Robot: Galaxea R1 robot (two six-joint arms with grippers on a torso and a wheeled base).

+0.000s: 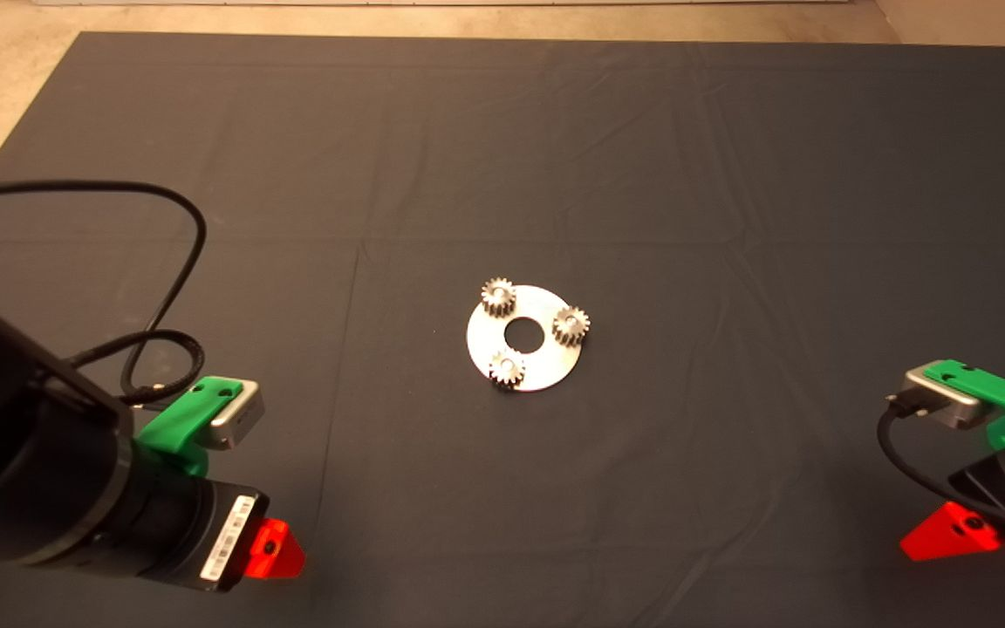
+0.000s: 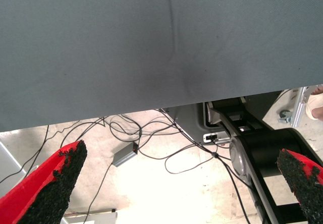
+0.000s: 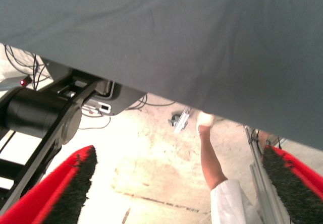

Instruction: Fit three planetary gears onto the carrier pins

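1. The carrier pins (image 1: 567, 321) sit buried inside the planetary gears (image 1: 498, 297) (only bright centres show).
2. The picture edge cuts off a person's leg (image 3: 214, 171).

**A dark mat with one shiny disc on it**

I see a big dark mat (image 1: 642, 157) spread over the table. It has soft folds and creases running across it. Past its far edge I can see a pale floor (image 1: 23, 52).

One flat round silver disc (image 1: 546, 365) lies on the mat, near the middle. It has a round hole in its center. Three little gears (image 1: 498, 296) sit on top of the disc, close to its rim and spaced apart from each other. A black cable (image 1: 180, 270) loops over the mat on the left side; I cannot tell if it touches the mat.
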